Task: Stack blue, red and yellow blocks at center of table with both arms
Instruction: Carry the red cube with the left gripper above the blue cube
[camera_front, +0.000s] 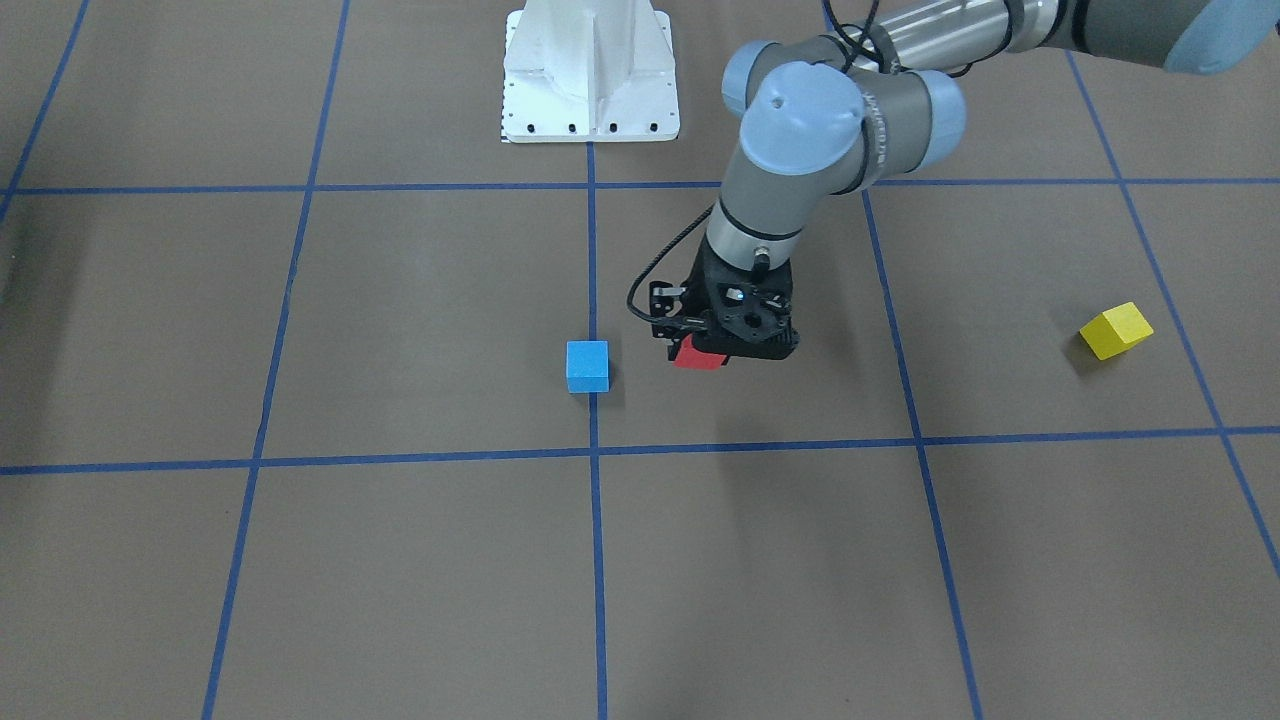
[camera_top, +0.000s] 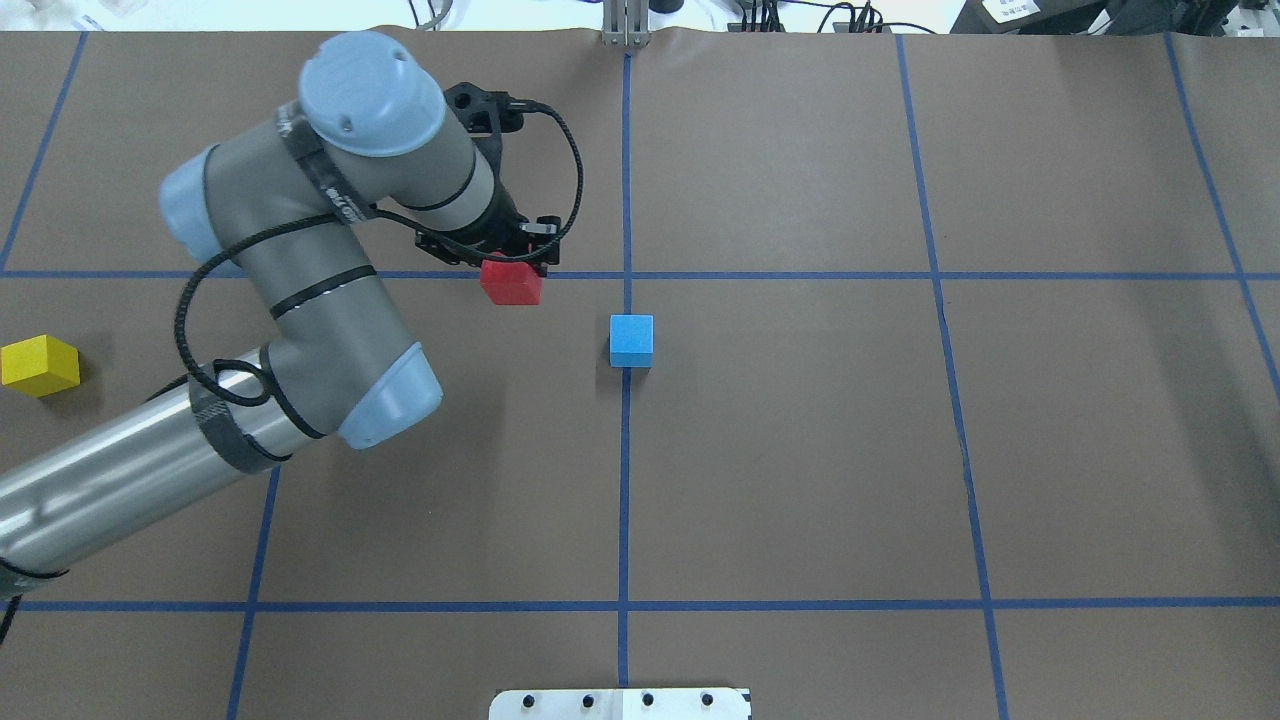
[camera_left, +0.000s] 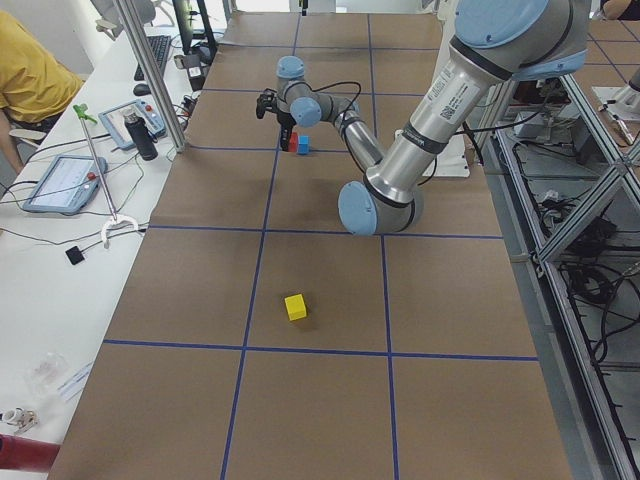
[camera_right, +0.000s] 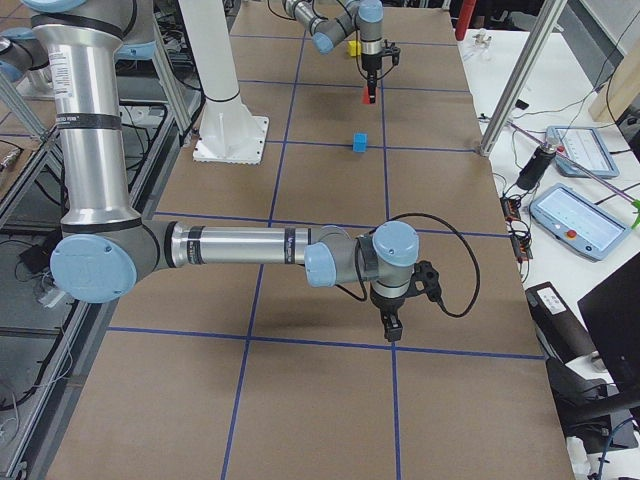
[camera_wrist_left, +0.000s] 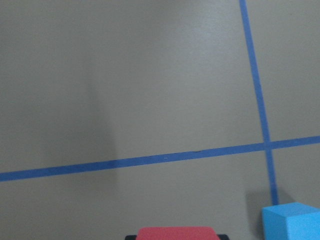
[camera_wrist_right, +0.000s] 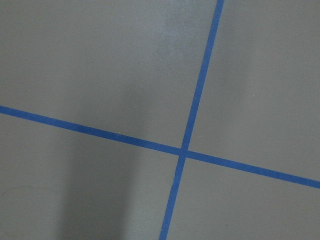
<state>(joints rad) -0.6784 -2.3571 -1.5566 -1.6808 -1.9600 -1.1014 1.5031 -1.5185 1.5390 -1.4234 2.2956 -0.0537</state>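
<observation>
My left gripper (camera_top: 512, 270) is shut on the red block (camera_top: 511, 283), which it holds above the table; the block also shows in the front view (camera_front: 699, 355) and at the bottom of the left wrist view (camera_wrist_left: 175, 233). The blue block (camera_top: 631, 340) sits on the centre tape line, to the red block's right and apart from it. The yellow block (camera_top: 38, 365) lies far out on the table's left side. My right gripper (camera_right: 392, 333) shows only in the exterior right view, low over the table, so I cannot tell if it is open or shut.
The white robot pedestal (camera_front: 590, 75) stands at the table's robot side. Blue tape lines (camera_top: 625, 450) grid the brown table. A side desk with tablets (camera_right: 575, 215) and an aluminium post (camera_right: 515, 90) runs along the operators' edge.
</observation>
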